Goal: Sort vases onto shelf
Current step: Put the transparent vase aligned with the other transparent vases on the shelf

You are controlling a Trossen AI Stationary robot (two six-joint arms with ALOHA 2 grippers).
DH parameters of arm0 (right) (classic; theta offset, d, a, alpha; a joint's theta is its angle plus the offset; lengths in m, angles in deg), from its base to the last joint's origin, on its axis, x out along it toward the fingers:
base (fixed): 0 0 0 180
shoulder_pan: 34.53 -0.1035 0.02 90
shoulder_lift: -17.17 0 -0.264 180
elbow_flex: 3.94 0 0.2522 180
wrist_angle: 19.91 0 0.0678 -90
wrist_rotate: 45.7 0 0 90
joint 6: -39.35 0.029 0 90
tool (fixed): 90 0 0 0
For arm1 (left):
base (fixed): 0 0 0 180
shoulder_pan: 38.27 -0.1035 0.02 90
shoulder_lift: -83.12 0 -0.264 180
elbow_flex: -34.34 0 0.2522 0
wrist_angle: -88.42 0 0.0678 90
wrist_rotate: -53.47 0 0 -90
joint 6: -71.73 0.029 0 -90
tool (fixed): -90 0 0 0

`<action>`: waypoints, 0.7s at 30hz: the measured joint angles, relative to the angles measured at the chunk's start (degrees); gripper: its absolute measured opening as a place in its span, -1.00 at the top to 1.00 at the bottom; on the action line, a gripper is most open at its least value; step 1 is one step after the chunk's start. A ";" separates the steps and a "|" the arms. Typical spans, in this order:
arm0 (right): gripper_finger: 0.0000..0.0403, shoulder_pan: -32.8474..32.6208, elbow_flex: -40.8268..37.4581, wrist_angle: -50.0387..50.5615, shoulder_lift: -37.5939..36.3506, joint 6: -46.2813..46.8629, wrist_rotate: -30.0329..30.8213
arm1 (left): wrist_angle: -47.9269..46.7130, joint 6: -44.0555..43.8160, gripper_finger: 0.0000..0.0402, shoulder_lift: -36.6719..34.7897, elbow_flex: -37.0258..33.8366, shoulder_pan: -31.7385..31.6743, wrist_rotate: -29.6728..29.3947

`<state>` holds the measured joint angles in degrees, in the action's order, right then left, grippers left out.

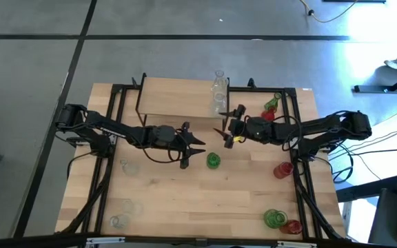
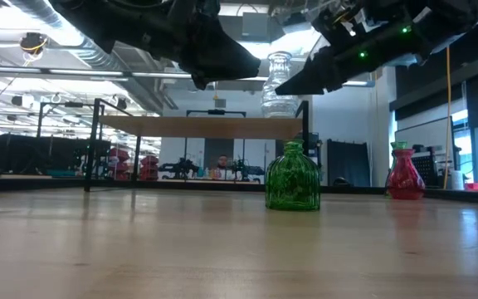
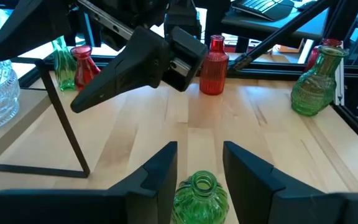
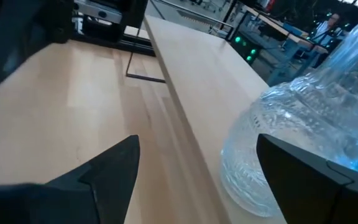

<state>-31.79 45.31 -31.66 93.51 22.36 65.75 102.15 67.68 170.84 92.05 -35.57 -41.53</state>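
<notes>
A green vase (image 1: 214, 160) stands upright on its base on the wooden table, near the middle. My left gripper (image 1: 200, 147) hovers just left of it and higher, open. In the left wrist view the vase's mouth (image 3: 197, 185) shows below the gap between the fingers, untouched. A tall clear vase (image 1: 219, 95) stands on the shelf (image 1: 174, 96) at its right end. My right gripper (image 1: 220, 134) hangs open in front of the shelf's near edge. The clear vase (image 4: 297, 130) shows beyond one of its fingers, not between them. The low view shows both grippers well above the green vase (image 2: 293, 178).
Red and green vases stand along the table's right side: a red one (image 1: 283, 169), a green one (image 1: 274, 218), a red one (image 1: 293, 226), and a pair at the far right (image 1: 271, 107). Clear vases (image 1: 128, 165) (image 1: 123, 219) stand at the left. A black frame (image 1: 302, 186) borders the table.
</notes>
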 joint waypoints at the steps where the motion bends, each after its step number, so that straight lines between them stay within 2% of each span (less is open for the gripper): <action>1: -0.57 -0.03 0.00 -0.02 0.00 -0.34 0.72 | 0.00 -0.05 0.39 -0.01 0.00 0.00 0.00; 5: -0.57 0.01 0.00 0.00 0.00 -1.48 4.00 | 0.00 -0.08 0.39 -0.02 0.00 0.00 0.00; 11: -0.57 0.01 0.00 0.04 0.00 -1.51 5.02 | 0.00 -0.08 0.39 -0.02 -0.01 0.00 0.00; 21: -0.57 -0.15 0.00 -0.07 -0.02 -1.17 3.40 | -0.08 -0.27 0.39 -0.02 0.00 0.00 0.00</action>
<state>-31.94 45.31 -31.74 93.49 21.19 69.15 102.07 67.41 170.82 92.05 -35.57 -41.53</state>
